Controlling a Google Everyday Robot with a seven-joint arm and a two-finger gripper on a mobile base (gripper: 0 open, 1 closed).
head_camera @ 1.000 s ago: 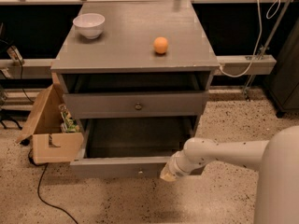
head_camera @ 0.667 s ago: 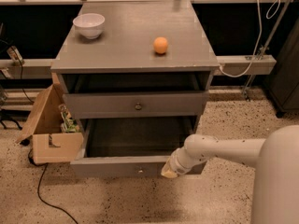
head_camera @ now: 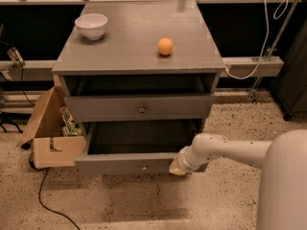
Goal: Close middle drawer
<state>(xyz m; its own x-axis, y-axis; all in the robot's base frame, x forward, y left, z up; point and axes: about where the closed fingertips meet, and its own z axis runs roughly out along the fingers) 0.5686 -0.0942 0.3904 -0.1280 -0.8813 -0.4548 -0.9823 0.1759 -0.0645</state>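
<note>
The middle drawer (head_camera: 120, 163) is the low grey front with a small brass knob (head_camera: 144, 166). It stands pulled far out of the grey cabinet (head_camera: 134, 37), and its dark inside shows. My gripper (head_camera: 178, 167) is at the right end of that front, against its outer face, with the white arm reaching in from the right. The taller top drawer (head_camera: 139, 108) sits above, slightly out. The lowest drawer is hidden under the open one.
A white bowl (head_camera: 91, 26) and an orange ball (head_camera: 165, 46) sit on the cabinet top. An open cardboard box (head_camera: 53, 138) stands on the floor just left of the open drawer. A black cable (head_camera: 45, 195) trails across the speckled floor.
The gripper has moved a little toward the cabinet, and the middle drawer front has gone slightly inward with it. The bowl and the ball have not moved.
</note>
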